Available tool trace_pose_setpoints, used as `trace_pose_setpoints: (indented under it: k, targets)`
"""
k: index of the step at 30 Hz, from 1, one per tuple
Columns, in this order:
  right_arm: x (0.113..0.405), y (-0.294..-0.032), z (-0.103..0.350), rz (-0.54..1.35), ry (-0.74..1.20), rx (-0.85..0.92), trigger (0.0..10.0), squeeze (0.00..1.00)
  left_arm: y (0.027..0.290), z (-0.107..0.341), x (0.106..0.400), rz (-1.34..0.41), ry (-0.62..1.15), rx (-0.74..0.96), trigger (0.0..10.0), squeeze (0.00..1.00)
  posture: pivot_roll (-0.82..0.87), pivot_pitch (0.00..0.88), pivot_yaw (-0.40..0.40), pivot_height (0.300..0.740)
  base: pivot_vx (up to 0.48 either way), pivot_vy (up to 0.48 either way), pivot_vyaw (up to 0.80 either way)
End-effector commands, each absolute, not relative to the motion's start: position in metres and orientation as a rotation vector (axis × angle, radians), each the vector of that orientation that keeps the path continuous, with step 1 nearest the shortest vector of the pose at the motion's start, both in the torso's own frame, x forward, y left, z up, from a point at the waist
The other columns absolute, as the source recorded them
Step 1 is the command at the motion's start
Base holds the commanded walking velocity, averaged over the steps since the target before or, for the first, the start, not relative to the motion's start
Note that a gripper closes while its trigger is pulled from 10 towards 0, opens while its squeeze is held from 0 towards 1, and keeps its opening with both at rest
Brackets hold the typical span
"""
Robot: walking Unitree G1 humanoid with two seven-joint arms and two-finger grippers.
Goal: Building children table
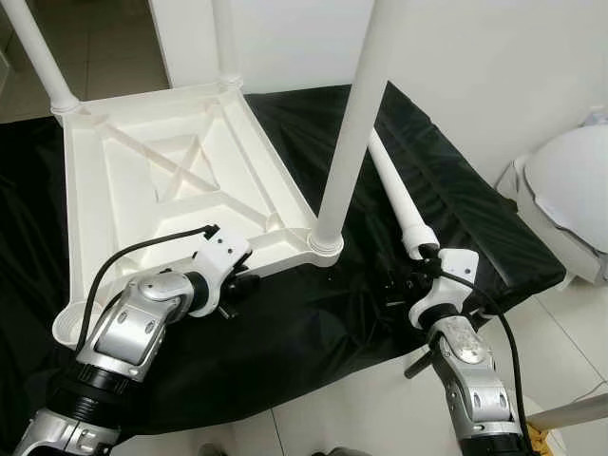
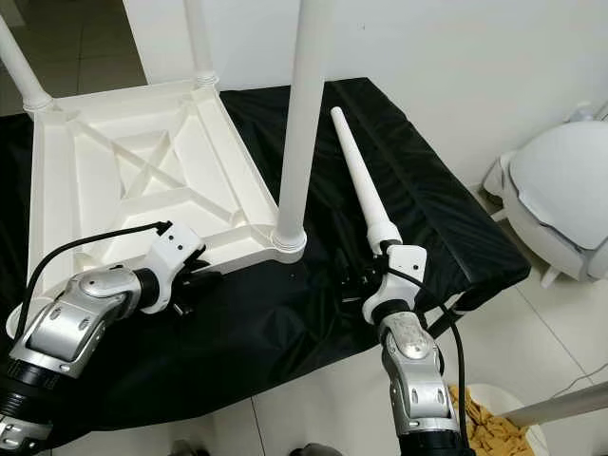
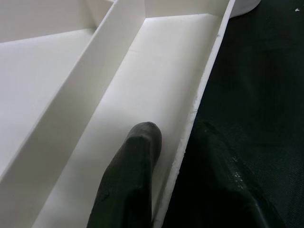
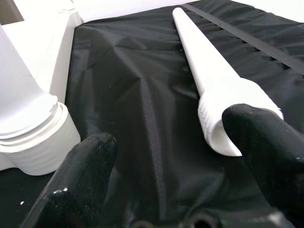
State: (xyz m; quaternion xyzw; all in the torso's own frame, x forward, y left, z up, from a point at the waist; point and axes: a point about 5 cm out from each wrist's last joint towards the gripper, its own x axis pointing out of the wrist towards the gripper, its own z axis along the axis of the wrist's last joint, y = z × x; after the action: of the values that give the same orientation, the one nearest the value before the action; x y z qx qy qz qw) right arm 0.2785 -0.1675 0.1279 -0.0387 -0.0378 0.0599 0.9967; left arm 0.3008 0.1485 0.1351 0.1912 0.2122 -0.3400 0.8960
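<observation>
Left wrist view puts me right over the left hand [image 3: 173, 175]: one black finger [image 3: 130, 175] lies inside the channel of the upturned white plastic children's table top [image 1: 171, 171], the other sits outside on the black fabric-covered desk [image 1: 475, 218], so the hand is clamped on the table top's thin near rim, close to its near right corner. From the head camera, that left hand reaches in from the desk's near left side.

The right hand [image 4: 171, 166] hovers spread wide, holding nothing, just above the desk's near edge, towards its right side. One finger [image 4: 266, 152] is right at the threaded wide end of a loose tapered white plastic table leg [image 2: 361, 180], which lies flat on the desk, its thin tip pointing towards the far edge.

The table top lies underside up on the left part of the desk, ribs crossing in an X. An upright white leg [image 1: 347, 133] stands in the near right corner socket, and two more rise from the far corners.
</observation>
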Motion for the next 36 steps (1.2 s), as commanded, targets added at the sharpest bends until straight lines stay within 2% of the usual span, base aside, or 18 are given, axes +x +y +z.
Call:
trace_pose_setpoints:
  k: [1, 11, 12, 14, 20, 22, 26, 30, 36]
  targets:
    - [0.278, -0.169, 0.125, 0.121, -0.068, -0.087, 10.0, 0.00, 0.193, 0.120, 0.298, -0.480, 0.567, 0.420, 10.0, 0.00, -0.03, 0.098, -0.021, 0.740, 0.000, 0.000, 0.00]
    - [0.278, -0.172, 0.125, 0.122, -0.066, -0.099, 10.0, 0.00, 0.212, 0.113, 0.272, -0.474, 0.616, 0.391, 10.0, 0.00, -0.03, 0.105, -0.030, 0.740, 0.000, 0.000, 0.00]
    - [0.280, -0.173, 0.125, 0.126, -0.065, -0.107, 10.0, 0.00, 0.224, 0.111, 0.263, -0.432, 0.640, 0.380, 10.0, 0.00, -0.02, 0.106, -0.035, 0.740, 0.000, 0.000, 0.00]
    - [0.281, -0.173, 0.125, 0.133, -0.065, -0.112, 10.0, 0.00, 0.228, 0.111, 0.260, -0.405, 0.644, 0.373, 10.0, 0.00, -0.02, 0.106, -0.036, 0.740, 0.000, 0.000, 0.00]
    - [0.282, -0.172, 0.126, 0.142, -0.070, -0.119, 10.0, 0.00, 0.226, 0.112, 0.257, -0.380, 0.634, 0.340, 10.0, 0.00, -0.02, 0.106, -0.039, 0.740, 0.000, 0.000, 0.00]
    - [0.282, -0.173, 0.126, 0.144, -0.070, -0.128, 10.0, 0.00, 0.214, 0.107, 0.248, -0.462, 0.641, 0.347, 10.0, 0.00, -0.02, 0.106, -0.043, 0.740, 0.000, 0.000, 0.00]
    - [0.282, -0.174, 0.126, 0.144, -0.070, -0.130, 10.0, 0.00, 0.216, 0.104, 0.245, -0.446, 0.667, 0.318, 10.0, 0.00, -0.03, 0.105, -0.042, 0.740, 0.000, 0.000, 0.00]
    - [0.283, -0.178, 0.126, 0.140, -0.069, -0.143, 10.0, 0.00, 0.240, 0.097, 0.235, -0.358, 0.722, 0.319, 10.0, 0.00, -0.03, 0.106, -0.045, 0.740, 0.000, 0.000, 0.00]
    - [0.285, -0.178, 0.127, 0.144, -0.071, -0.153, 10.0, 0.00, 0.248, 0.096, 0.230, -0.338, 0.738, 0.328, 10.0, 0.00, -0.02, 0.106, -0.049, 0.740, 0.000, 0.000, 0.00]
